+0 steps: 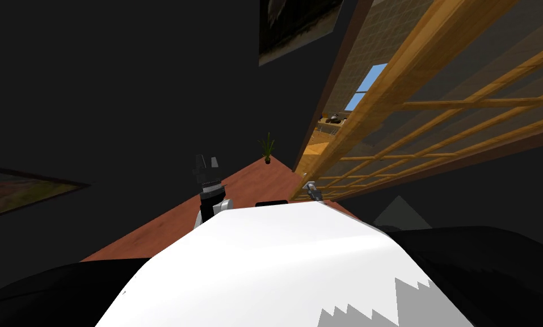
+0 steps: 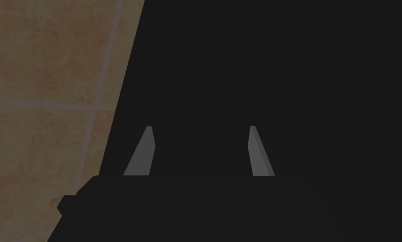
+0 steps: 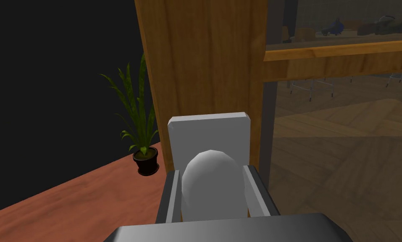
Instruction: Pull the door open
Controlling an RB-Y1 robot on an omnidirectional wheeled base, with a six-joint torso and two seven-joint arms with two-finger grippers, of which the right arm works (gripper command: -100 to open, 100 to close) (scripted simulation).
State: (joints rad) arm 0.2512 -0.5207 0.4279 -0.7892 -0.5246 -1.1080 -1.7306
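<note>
— Where's the door (image 1: 434, 102) from where you stand?

— Right in front of the robot, a wooden frame with a grid of bars and glass panes (image 3: 342, 147). You can see a wooden floor and some furniture through them.

— And the working hand?

— The right gripper (image 3: 212, 185) is at the door's handle-side upright. Its two blades press either side of a rounded grey knob (image 3: 212, 168). They're drawn in narrow and clamped on it.

— What's the knob fixed to?

— A square grey back plate (image 3: 208, 134), mounted flat on that wooden upright, just beside the nearest pane.

— Is the door closed?

— Not fully, by the look of it. From above, a strip of the room beyond shows between the door's handle edge and the dark frame (image 1: 344, 79).

— What about the other arm?

— The left gripper (image 2: 201, 128) is held up well apart from the door, out past the handle edge. Its blades stand wide with nothing between them.

— Anything else near the door?

— A potted plant (image 3: 143, 138) with long green leaves in a small dark pot. It stands on the reddish wood floor (image 3: 69, 201) past the door's handle edge, against a dark wall.
</note>
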